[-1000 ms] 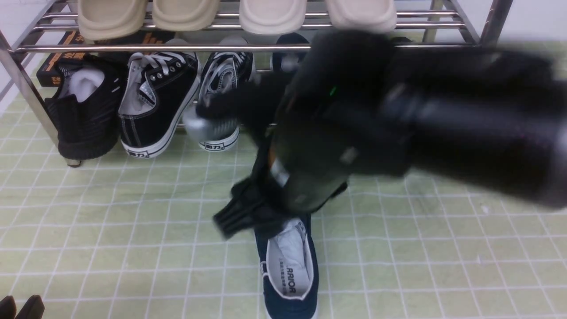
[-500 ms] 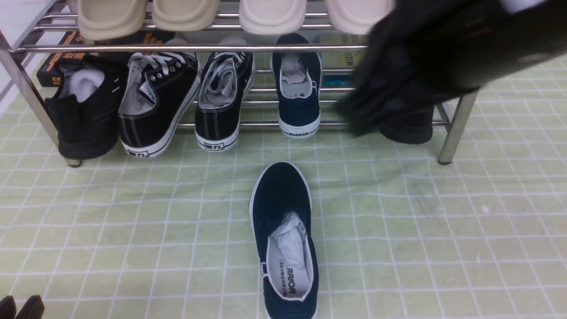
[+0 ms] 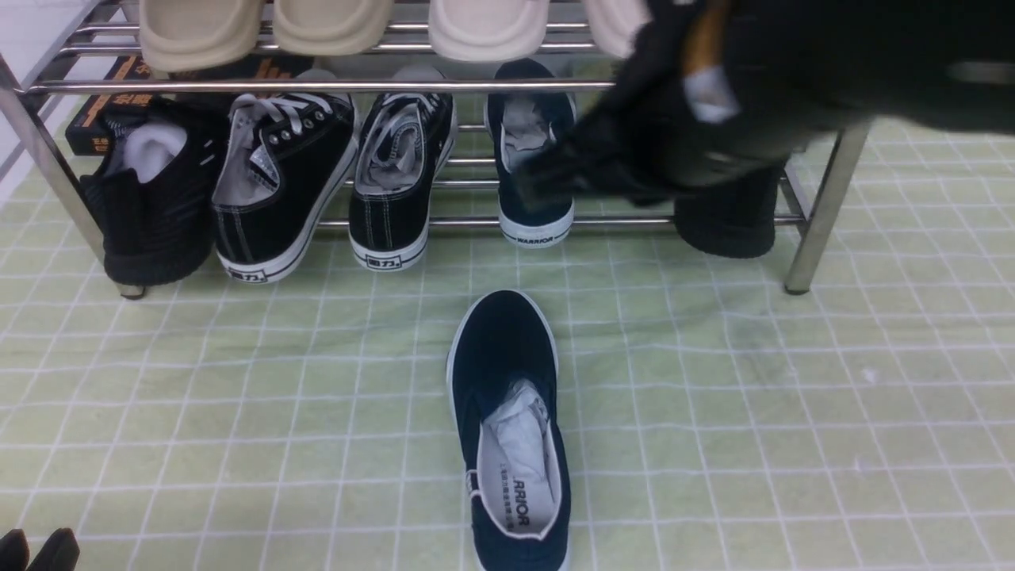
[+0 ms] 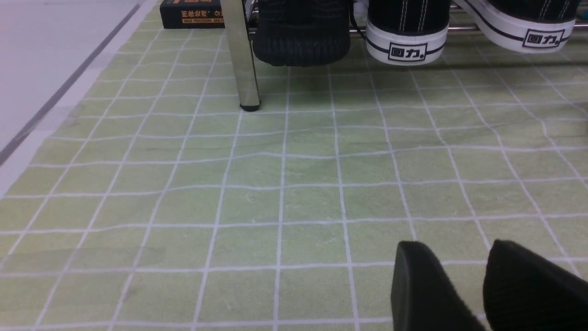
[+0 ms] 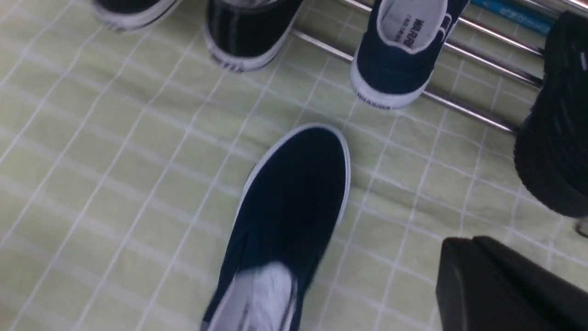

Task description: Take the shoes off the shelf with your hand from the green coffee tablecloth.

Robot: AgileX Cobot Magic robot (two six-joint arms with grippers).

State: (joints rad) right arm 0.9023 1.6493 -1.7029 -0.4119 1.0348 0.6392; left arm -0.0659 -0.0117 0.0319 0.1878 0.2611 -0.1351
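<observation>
One navy slip-on shoe (image 3: pixel 507 428) lies on the green grid tablecloth (image 3: pixel 753 412), toe toward the shelf; it also shows in the right wrist view (image 5: pixel 294 207). The second navy shoe (image 3: pixel 533 159) rests on the lower tier of the chrome shelf (image 3: pixel 317 85), heel outward, and shows in the right wrist view too (image 5: pixel 397 59). My right gripper (image 3: pixel 539 182) is blurred, hovers just in front of that shoe, and is shut and empty (image 5: pixel 468 241). My left gripper (image 4: pixel 455 246) is open and empty, low over the cloth at the near left (image 3: pixel 40 549).
Two black lace-up sneakers (image 3: pixel 277 182) (image 3: pixel 400 174) and black knit shoes (image 3: pixel 151 206) (image 3: pixel 729 218) sit on the lower tier. Beige slippers (image 3: pixel 333 24) line the upper tier. A black box (image 3: pixel 103 111) lies behind. Shelf legs (image 3: pixel 821 206) (image 4: pixel 241 55) stand on the cloth.
My right gripper left the navy shoe on the cloth, rose to the far right, then swung left in front of the navy shoe on the shelf. The left gripper stayed still.
</observation>
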